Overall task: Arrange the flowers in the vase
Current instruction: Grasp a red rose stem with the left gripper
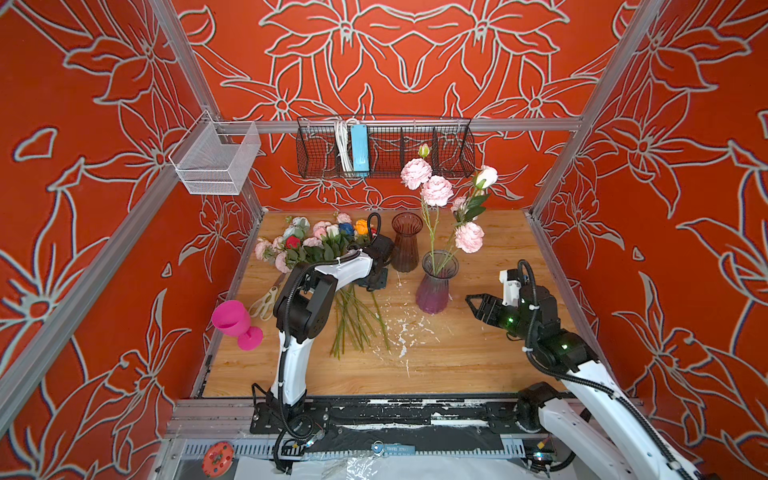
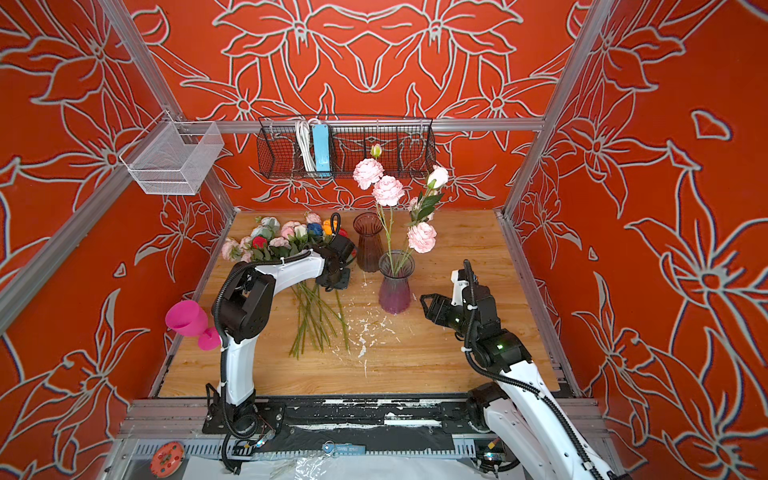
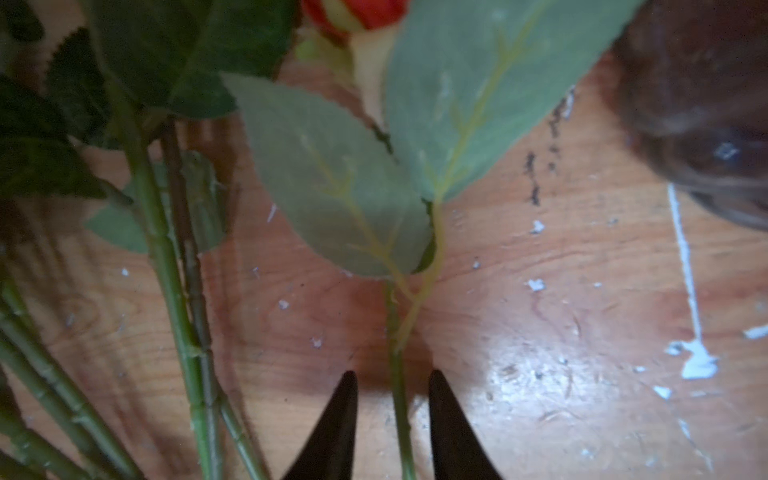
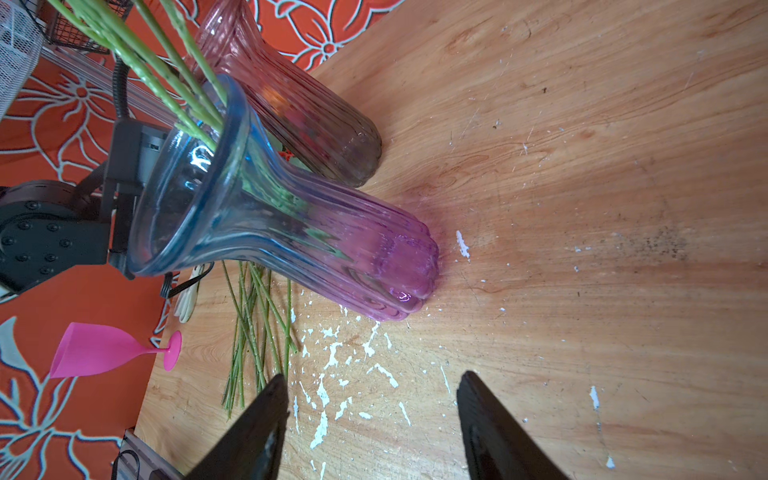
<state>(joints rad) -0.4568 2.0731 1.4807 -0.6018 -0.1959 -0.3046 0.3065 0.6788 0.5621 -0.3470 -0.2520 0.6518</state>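
The flowers [image 1: 320, 241] lie in a bunch at the back left of the wooden table, blooms toward the wall and stems [image 1: 353, 320] toward the front. Several pale pink flowers [image 1: 436, 191] stand in the purple glass vase [image 1: 436, 286], also visible in the right wrist view [image 4: 332, 237]. My left gripper [image 3: 392, 374] is down at the right edge of the bunch. Its jaws straddle one thin green stem [image 3: 397, 399] under an orange-red bloom [image 3: 357, 12], with a small gap on each side. My right gripper [image 1: 472, 306] hovers open and empty just right of the vase [image 2: 395, 286].
A brown ribbed vase [image 1: 406, 243] stands empty just behind and left of the purple one. A pink goblet [image 1: 232, 320] lies on the table's left edge beside scissors [image 1: 266, 301]. A black wire basket [image 1: 384, 147] and a white mesh one [image 1: 216, 160] hang on the frame.
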